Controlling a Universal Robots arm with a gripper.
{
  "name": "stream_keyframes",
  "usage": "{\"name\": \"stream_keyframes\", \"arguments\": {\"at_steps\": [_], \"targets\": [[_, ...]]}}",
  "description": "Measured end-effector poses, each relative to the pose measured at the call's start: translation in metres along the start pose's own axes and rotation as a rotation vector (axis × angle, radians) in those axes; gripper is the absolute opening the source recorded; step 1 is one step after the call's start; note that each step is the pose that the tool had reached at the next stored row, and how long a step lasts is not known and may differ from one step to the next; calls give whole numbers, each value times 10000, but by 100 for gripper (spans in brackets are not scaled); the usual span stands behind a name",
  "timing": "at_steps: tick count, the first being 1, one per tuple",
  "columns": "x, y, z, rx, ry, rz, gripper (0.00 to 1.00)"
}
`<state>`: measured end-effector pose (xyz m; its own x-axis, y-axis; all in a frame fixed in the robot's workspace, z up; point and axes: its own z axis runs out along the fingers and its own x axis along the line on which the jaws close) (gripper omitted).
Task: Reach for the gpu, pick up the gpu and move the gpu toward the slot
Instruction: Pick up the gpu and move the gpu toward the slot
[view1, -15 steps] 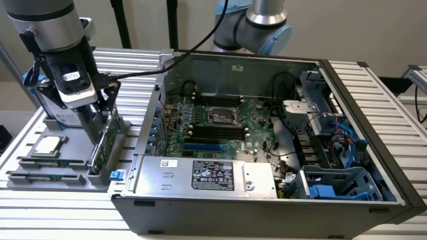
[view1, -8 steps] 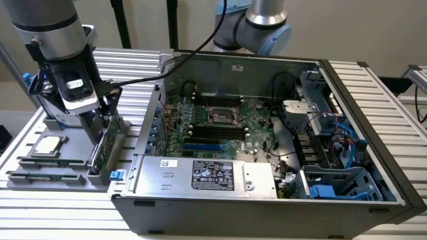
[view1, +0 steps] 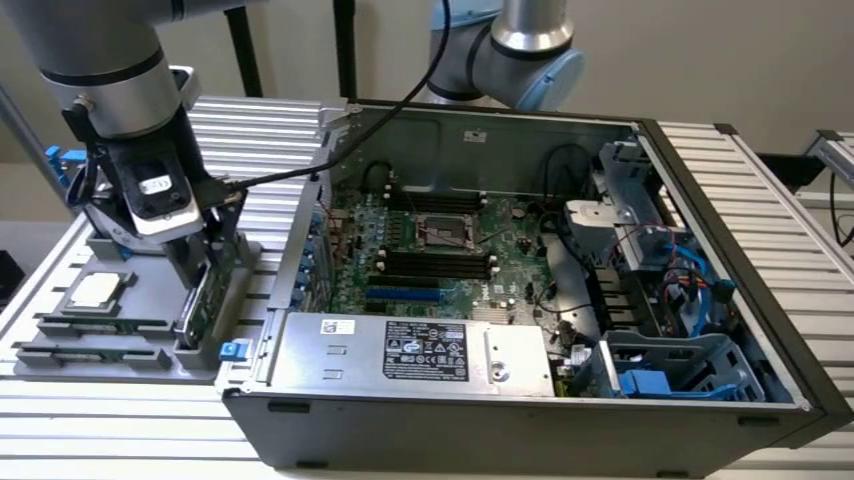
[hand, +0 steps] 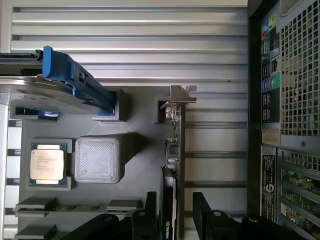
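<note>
The gpu (hand: 173, 150) stands on edge in the grey holder (hand: 142, 170) on the slatted surface (hand: 125, 40), at the exterior view's left of the open computer case (view1: 400, 430). Its long axis runs straight away from the pincer (hand: 176, 202) toward the silver bracket (hand: 179, 95) at the card's far end. The pincer sits low over the near end, open, with one finger on either side of the board. A sliver of gap shows on both sides, so I judge it grips nothing yet. Bare slats flank one side of the card and the holder's wall the other. The hard drive (hand: 55, 90) and the processor (hand: 47, 162) lie well apart.
</note>
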<state>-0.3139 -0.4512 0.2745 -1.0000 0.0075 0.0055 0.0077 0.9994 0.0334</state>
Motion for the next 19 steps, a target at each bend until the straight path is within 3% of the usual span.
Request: {"name": "stream_keyframes", "arguments": {"at_steps": [15, 17, 19], "targets": [[1, -13, 270, -2, 7, 151, 42], [3, -13, 292, 0, 55, 155, 42], [2, -13, 299, 3, 201, 158, 42]]}}
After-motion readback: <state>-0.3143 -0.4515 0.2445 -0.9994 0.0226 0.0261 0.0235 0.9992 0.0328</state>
